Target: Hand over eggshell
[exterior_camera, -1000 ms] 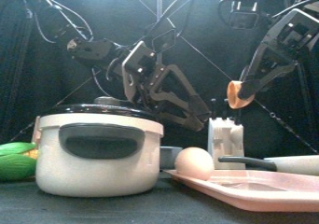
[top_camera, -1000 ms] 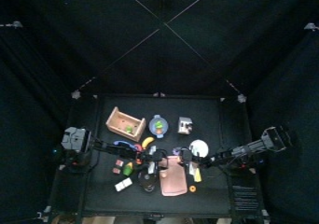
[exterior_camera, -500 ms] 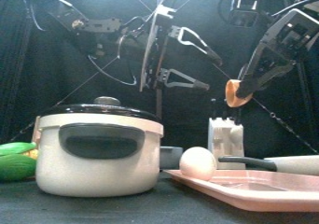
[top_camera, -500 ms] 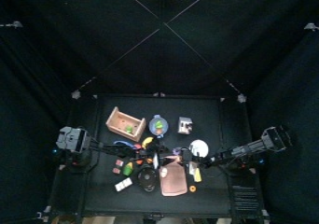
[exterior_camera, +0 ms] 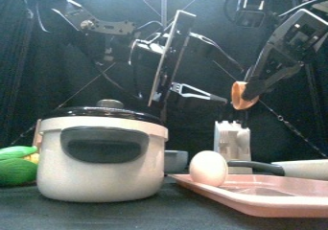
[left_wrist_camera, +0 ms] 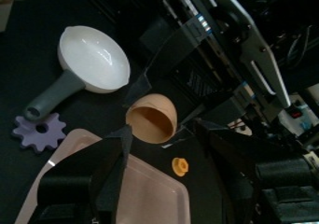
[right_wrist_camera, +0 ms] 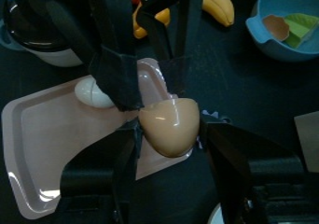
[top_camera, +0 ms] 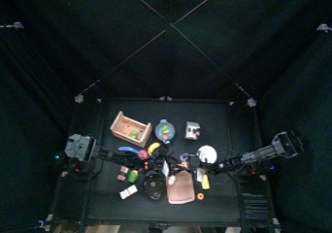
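Holding the eggshell [right_wrist_camera: 170,125] clamped in your right gripper [right_wrist_camera: 166,125] above the pink tray [right_wrist_camera: 50,125], your left gripper [exterior_camera: 174,71] hangs wide apart nearby.

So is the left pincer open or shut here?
Open. In the front view the left pincer has its jaws spread wide and empty, beside the eggshell held by the right pincer.

A white pot with a dark lid [exterior_camera: 103,155] stands on the worktop [top_camera: 220,120] – a whole egg [exterior_camera: 206,167] rests beside it on a pink tray [exterior_camera: 263,190]. A banana [right_wrist_camera: 214,6] lies near a blue bowl [right_wrist_camera: 289,13]; a white frying pan lies near a purple gear-shaped piece [left_wrist_camera: 39,133].
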